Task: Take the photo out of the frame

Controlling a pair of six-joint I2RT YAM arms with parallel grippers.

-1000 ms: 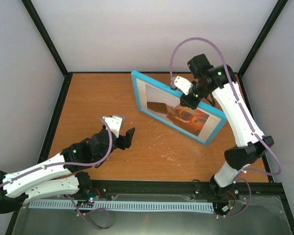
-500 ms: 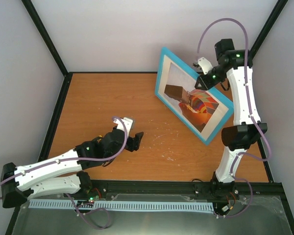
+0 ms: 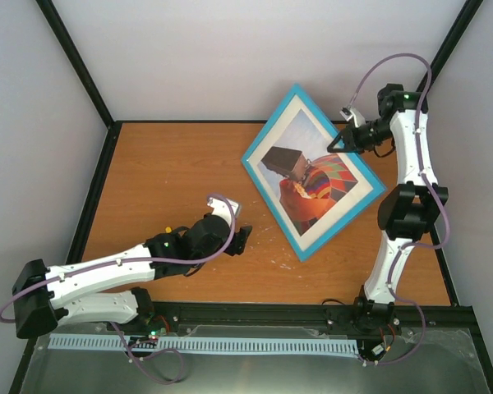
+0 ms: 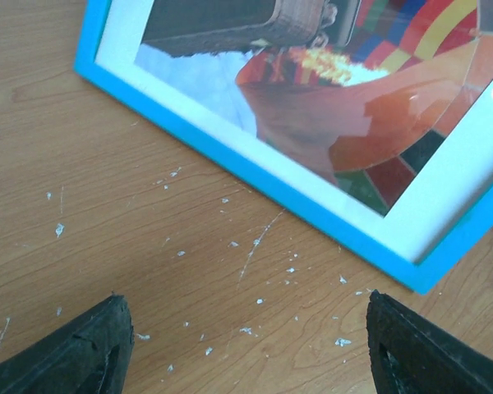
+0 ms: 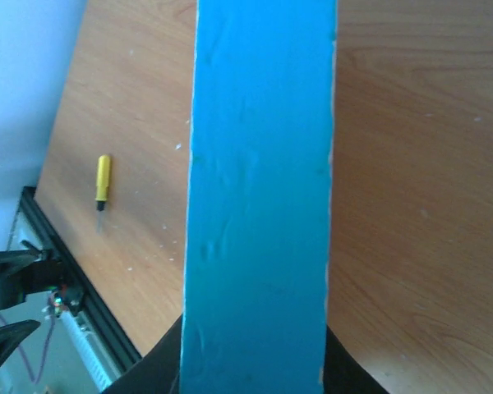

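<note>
Top external: my right hand [image 3: 343, 141] is clamped on the far-right edge of the frame [image 3: 274, 208], holding it tilted over the right half of the tabletop [image 3: 148, 172], blue front facing up, one corner pointing near. Can't tell if that near corner touches the wood. The photo [image 3: 312, 176] sits inside the frame, not out yet; orange, red and yellow checkered figure, dark block toward the far-left, white margin all round. My left hand [image 3: 237, 230] is well above the tabletop, just left of the frame's near corner, apart from it, holding nothing. Left wrist: both dark fingertips [image 4: 90, 353] show at the bottom corners with the jaws spread wide, scratched wood between them, white specks on it. The frame's blue border [image 4: 230, 160] runs diagonally across the top, its corner ending above my right-side finger; the photo [image 4: 378, 123] behind it shows a glossy reflection. Right wrist: the frame's blue edge [image 5: 259, 205] fills the middle as a vertical band, my dark fingers [image 5: 160, 369] pinched on either side at the bottom. A yellow-handled screwdriver [image 5: 103, 179] lies on the tabletop [image 5: 411, 164], well apart from the frame.
</note>
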